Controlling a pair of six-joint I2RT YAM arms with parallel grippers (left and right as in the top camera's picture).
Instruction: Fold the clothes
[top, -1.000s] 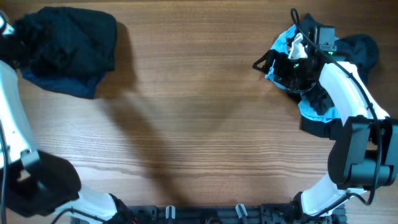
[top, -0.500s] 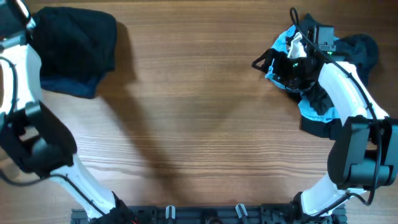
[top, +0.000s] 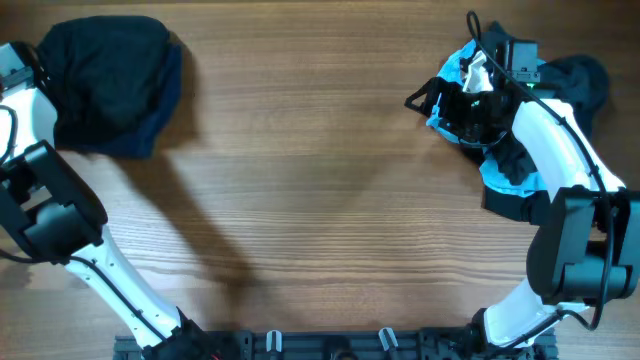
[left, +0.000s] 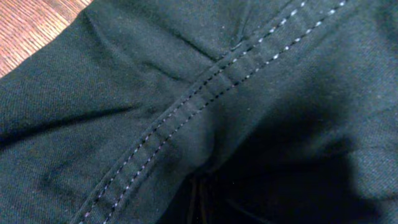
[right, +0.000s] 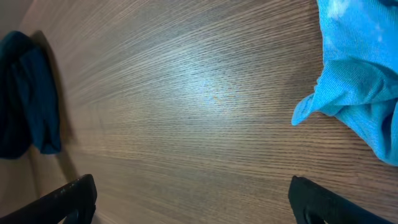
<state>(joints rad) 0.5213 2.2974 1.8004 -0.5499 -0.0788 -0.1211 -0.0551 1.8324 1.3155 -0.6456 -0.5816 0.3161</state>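
At black garment (top: 110, 80) and blue cloth (right: 360, 74)
Clenched left gripper (top: 30, 62) against black garment, grasp unclear; released right gripper (right: 193, 199) over table (top: 300, 200) beside blue cloth.

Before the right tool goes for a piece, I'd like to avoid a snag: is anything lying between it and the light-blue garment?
Nothing visible does. In the right wrist view, only bare wooden table lies between the open right tool and the light-blue garment. The dark garment sits far off at the opposite edge.
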